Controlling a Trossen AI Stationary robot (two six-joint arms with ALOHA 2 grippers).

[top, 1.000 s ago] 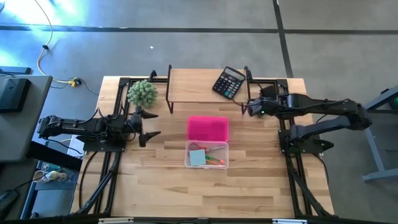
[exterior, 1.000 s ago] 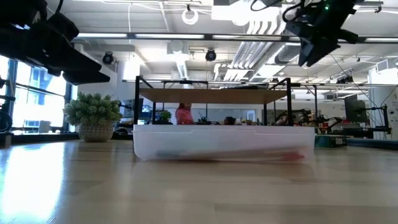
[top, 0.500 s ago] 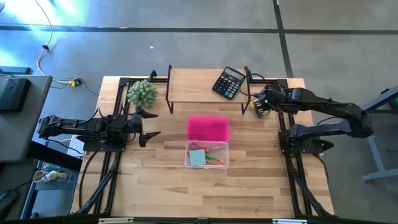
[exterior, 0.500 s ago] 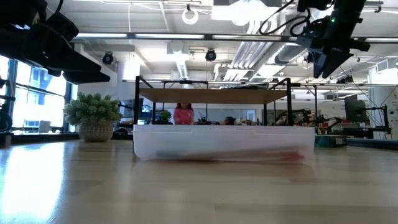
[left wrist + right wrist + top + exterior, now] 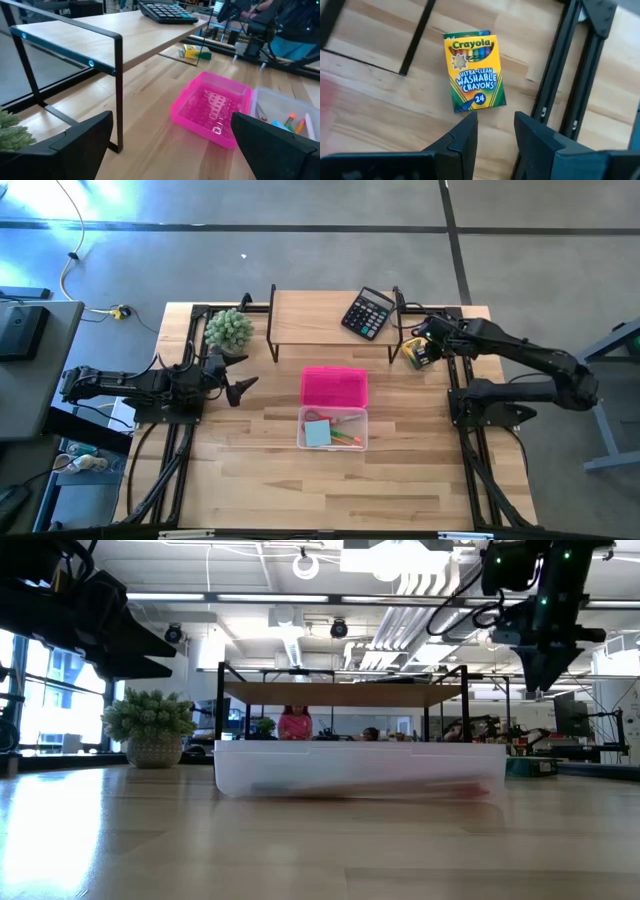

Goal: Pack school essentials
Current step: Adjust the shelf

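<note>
crayon box (image 5: 473, 71): flat on bench (image 5: 400, 470), beside frame rail
right pincer (image 5: 492, 131): above it, fingers parted, grasping nothing
left pincer (image 5: 170, 145): released, waiting

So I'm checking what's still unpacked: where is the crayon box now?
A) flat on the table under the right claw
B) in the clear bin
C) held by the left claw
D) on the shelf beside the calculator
A: the crayon box lies flat on the table, with the right claw above it.
</note>
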